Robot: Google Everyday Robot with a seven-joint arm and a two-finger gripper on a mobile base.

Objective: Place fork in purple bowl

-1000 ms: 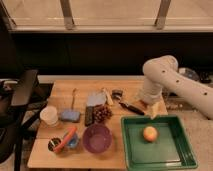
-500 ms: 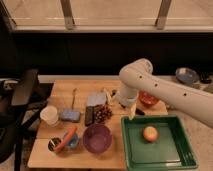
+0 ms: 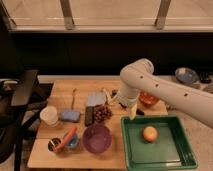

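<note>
At the near edge of the wooden table [image 3: 42, 152], the purple bowl [image 3: 97, 138] is sitting upright, just left of the green tray [image 3: 165, 151]. Just past the tray's far-left corner, the gripper [image 3: 132, 111] is hanging down from the white arm [image 3: 150, 82]; it is wide open, but I cannot tell whether it is holding anything. Farther back on the left, the fork [image 3: 74, 98] is lying flat on the wood, just behind a blue sponge [image 3: 70, 116] and well apart from both bowl and gripper.

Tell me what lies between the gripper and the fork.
Camera view: a grey-blue item and a dark reddish cluster lie between the gripper, by the green tray, and the fork.
</note>
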